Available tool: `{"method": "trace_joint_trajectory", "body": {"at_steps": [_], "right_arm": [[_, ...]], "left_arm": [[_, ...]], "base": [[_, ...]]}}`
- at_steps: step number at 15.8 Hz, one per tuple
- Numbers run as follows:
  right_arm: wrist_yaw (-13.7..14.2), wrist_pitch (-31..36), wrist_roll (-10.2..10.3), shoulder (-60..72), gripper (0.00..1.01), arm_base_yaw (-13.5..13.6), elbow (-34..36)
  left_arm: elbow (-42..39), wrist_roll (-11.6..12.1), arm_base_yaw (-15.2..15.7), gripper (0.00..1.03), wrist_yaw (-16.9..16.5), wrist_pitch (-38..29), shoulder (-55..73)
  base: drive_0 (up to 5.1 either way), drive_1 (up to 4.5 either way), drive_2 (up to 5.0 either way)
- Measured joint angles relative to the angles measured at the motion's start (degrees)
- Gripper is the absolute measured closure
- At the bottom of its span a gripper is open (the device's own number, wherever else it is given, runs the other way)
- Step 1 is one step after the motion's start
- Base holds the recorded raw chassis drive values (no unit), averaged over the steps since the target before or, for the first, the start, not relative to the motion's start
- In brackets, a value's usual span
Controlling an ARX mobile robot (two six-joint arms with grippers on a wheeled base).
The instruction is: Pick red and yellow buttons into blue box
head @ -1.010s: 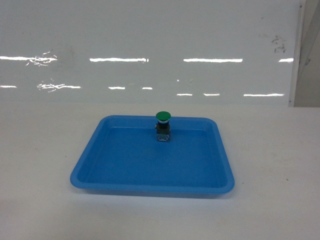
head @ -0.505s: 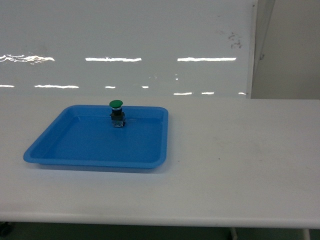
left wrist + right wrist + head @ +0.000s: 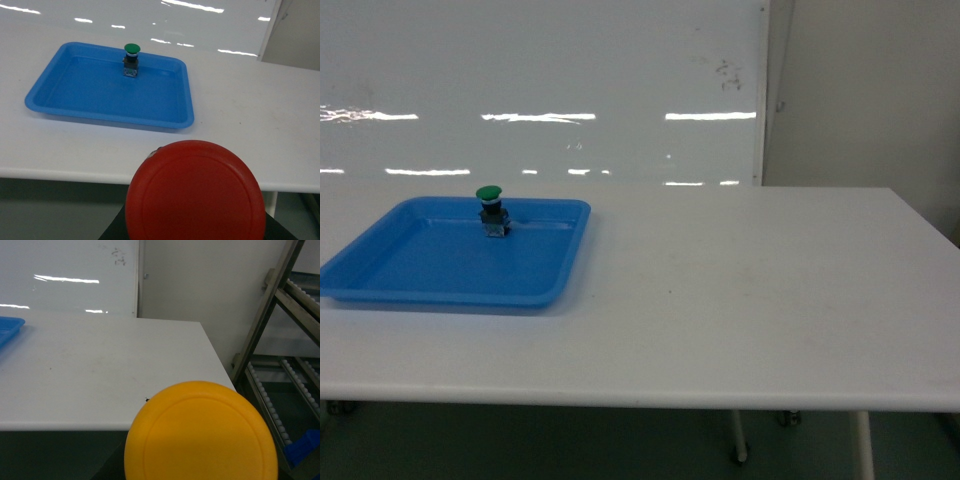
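Note:
The red button point(image 3: 196, 195) fills the lower middle of the left wrist view. Its round cap faces the camera and hangs off the table's near edge, with my left gripper point(image 3: 196, 225) shut on it; the fingers are hidden behind the cap. In the right wrist view the yellow button point(image 3: 200, 435) sits the same way in my right gripper point(image 3: 200, 467), off the table's right front corner. A bright-blue corner point(image 3: 303, 447) shows low beside the rack; too little shows to tell whether it is the blue box. Neither gripper appears in the head view.
A shallow blue tray point(image 3: 380, 285) point(image 3: 165, 117) lies on the left of the white table point(image 3: 740, 300), with a green-capped button point(image 3: 492, 210) point(image 3: 131, 59) standing near its far rim. A metal roller rack point(image 3: 280, 355) stands right of the table's end.
The head view has swung right: the tray and green button have slid to the left of the picture, and the table's right end and the wall have come into view.

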State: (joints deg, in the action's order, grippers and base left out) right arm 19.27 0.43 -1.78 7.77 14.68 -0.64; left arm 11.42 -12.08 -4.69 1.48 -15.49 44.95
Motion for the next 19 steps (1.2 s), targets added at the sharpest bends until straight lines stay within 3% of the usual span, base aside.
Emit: {"method": "trace_joint_trajectory", "body": {"at_steps": [19], "right_arm": [[0.0, 0.0, 0.0, 0.0, 0.76, 0.0, 0.0]], "left_arm": [[0.0, 0.0, 0.0, 0.79, -0.1, 0.0, 0.0]], "base": [[4.8, -3.38, -1.4]]}}
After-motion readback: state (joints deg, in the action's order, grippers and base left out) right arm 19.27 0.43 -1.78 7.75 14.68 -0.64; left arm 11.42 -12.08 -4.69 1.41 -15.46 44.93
